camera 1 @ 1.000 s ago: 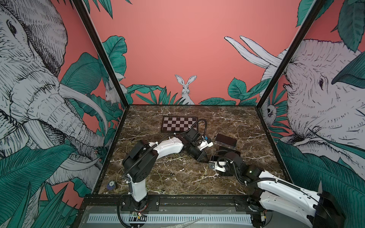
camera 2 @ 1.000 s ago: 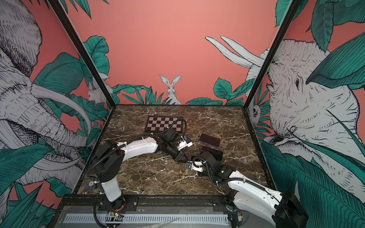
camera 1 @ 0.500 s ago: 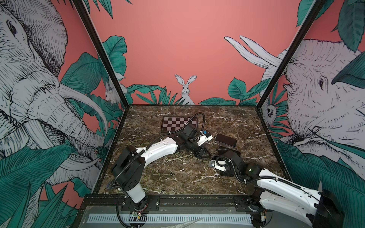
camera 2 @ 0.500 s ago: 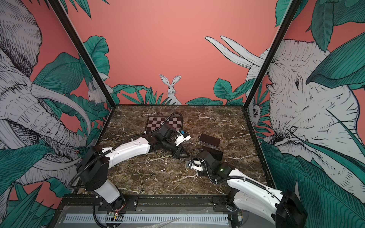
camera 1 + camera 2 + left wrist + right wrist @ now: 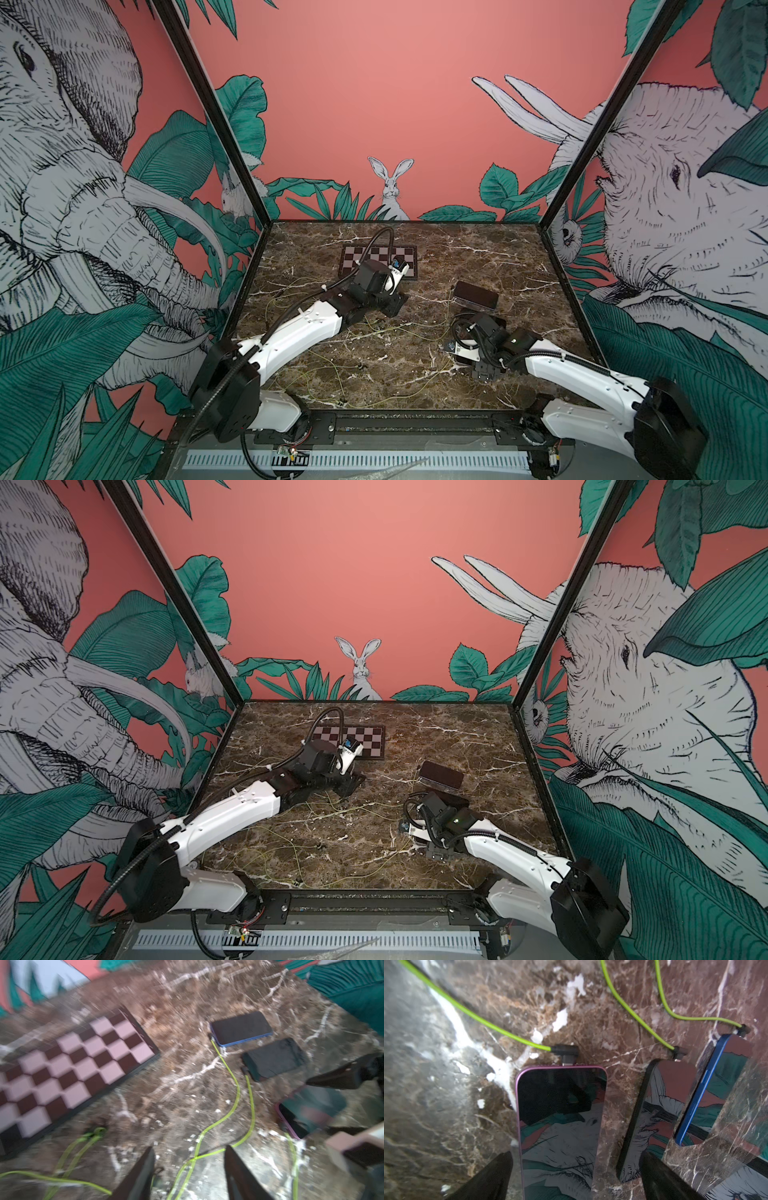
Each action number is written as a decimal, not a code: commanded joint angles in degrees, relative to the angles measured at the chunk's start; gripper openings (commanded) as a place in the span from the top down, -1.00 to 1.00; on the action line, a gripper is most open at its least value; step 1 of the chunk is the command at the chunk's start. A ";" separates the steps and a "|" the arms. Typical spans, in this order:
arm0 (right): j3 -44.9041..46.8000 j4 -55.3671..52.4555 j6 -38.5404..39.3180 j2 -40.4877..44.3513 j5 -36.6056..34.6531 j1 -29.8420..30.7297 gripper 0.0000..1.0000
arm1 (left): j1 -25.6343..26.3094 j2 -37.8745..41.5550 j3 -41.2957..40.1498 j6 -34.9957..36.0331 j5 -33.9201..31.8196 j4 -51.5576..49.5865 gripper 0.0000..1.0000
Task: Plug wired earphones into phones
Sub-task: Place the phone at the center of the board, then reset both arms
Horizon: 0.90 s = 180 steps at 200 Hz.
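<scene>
Three phones lie side by side at the right of the marble table: a pink-edged one [image 5: 560, 1126], a black one [image 5: 660, 1105] and a blue-edged one [image 5: 716, 1088]. A dark plug [image 5: 566, 1053] on a yellow-green earphone cord [image 5: 483, 1020] sits in the end of the pink phone. The other two phones also have plugs at their ends. My right gripper [image 5: 575, 1159] is open above the pink phone, its fingers clear of the phone's sides. My left gripper [image 5: 190, 1153] is open and empty over loose cords [image 5: 236, 1093], left of the phones. In a top view my right gripper [image 5: 478, 324] hides most of the phones.
A checkerboard plate [image 5: 378, 259] lies at the back, just behind my left wrist. Thin earphone cords [image 5: 399, 330] trail across the middle and front of the table. Printed walls close in the left, back and right sides.
My left gripper has opened and drawn back from the phones toward the checkerboard. My right gripper has opened wider and stayed over the pink phone.
</scene>
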State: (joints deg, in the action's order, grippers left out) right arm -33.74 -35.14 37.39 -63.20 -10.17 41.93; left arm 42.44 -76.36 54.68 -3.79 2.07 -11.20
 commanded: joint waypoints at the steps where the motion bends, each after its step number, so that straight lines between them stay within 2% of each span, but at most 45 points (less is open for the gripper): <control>1: -2.38 2.77 -1.88 4.78 -0.46 -0.16 -0.97 | -0.36 5.17 -2.58 0.02 -9.86 4.99 -0.46; 18: -0.75 15.02 -6.34 11.51 -1.50 -0.16 -0.97 | -1.31 9.73 -6.02 -0.37 -10.01 9.47 -0.67; 30: 1.21 24.69 -10.07 16.36 -2.88 -0.18 -0.97 | -1.87 12.91 -11.20 -0.28 -12.56 16.26 -0.98; 42: 3.34 34.63 -15.19 20.56 -5.52 -0.11 -0.97 | -1.92 15.48 -16.04 0.19 -16.61 22.46 -0.99; 45: 3.97 37.34 -16.43 21.53 -6.60 -0.10 -0.97 | -3.54 16.25 -16.43 0.11 -17.21 22.52 -0.99; 61: 7.75 50.96 -20.84 25.47 -13.54 -0.15 -0.97 | -5.34 19.86 -16.36 2.07 -21.61 20.32 -0.99; 81: 13.95 68.00 -22.20 27.31 -28.36 -0.39 -0.98 | -7.46 22.32 -17.81 2.60 -32.91 19.16 -0.99; 91: 16.58 74.93 -21.19 26.30 -34.03 -1.27 -0.99 | -9.87 23.05 -20.37 2.48 -36.13 20.90 -0.99; 98: 17.59 76.16 -20.03 25.21 -35.86 -2.14 -0.99 | -12.40 23.38 -22.10 0.66 -37.97 20.93 -0.99; 112: 17.68 71.40 -20.08 22.31 -36.79 -4.62 -0.99 | -19.00 23.46 -24.70 -8.63 -43.26 17.22 -0.99; 123: 17.00 66.98 -23.42 19.69 -38.79 -7.13 -0.99 | -24.26 23.19 -26.61 -12.13 -41.69 15.82 -0.99; 133: 16.07 61.48 -28.82 16.88 -38.93 -10.60 -0.99 | -26.29 22.39 -28.94 -9.72 -40.49 18.81 -0.99; 144: 16.48 58.55 -31.09 14.39 -33.15 -14.20 -0.99 | -26.44 21.08 -31.18 -3.59 -42.49 23.63 -0.99; 160: 18.89 63.09 -33.07 9.70 -29.62 -18.05 -0.99 | -26.83 19.60 -31.80 2.20 -44.31 24.69 -0.99; 168: 19.90 65.79 -32.40 7.08 -27.00 -19.66 -0.99 | -27.08 19.09 -32.19 2.95 -44.81 24.83 -0.99; 180: 20.88 69.40 -31.41 2.55 -25.38 -21.22 -0.99 | -28.06 18.47 -33.77 4.82 -40.49 26.88 -0.99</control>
State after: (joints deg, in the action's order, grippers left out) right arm -15.05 27.11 8.60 -54.33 -40.25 23.55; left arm 15.70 -57.71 22.63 -4.32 -39.00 9.63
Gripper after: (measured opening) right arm 0.994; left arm 0.995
